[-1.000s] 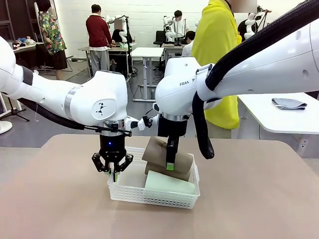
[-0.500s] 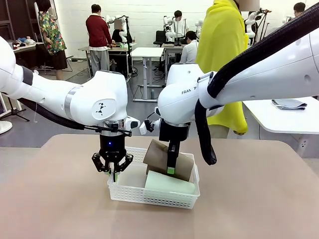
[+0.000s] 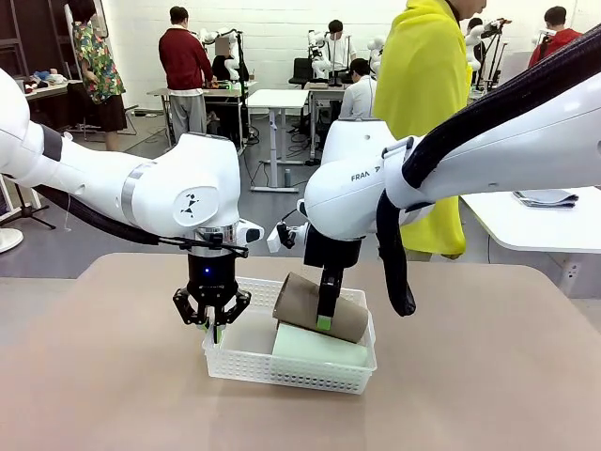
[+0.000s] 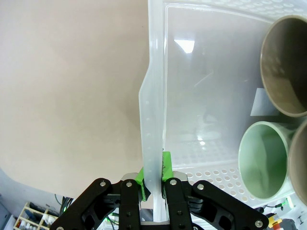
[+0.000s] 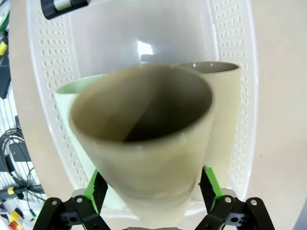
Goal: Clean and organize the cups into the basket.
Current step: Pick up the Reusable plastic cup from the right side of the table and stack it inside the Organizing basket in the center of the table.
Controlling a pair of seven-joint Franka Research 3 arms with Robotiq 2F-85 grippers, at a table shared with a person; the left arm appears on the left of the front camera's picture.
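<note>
Right claw: fingers spread to either side of a brown cup; in the right wrist view the green pads stand just off the cup's walls, so this reads as let go rather than gripped. The cup lies on its side in the basket, resting on top of the mint cup, mouth toward the wrist camera. A second brown cup lies just beside it, against the basket's perforated side wall.

Left claw: fingers pressed together on the basket's rim, pinching the thin white wall between the green pads. It holds the basket's left end, as seen from the robot, and appears to be steadying it.

Basket sits near the middle of the bench, somewhat toward the robot's edge. Three cups are inside, all lying flat; the left part of the basket floor is bare.

Step in hand, as judged: release of the top brown cup after placing it. The cup is stacked, not bedded on the floor, so it could roll.

Next move calls for: lifting the right claw straight up without brushing the cup, with the left claw's pinch held until it is clear.
</note>
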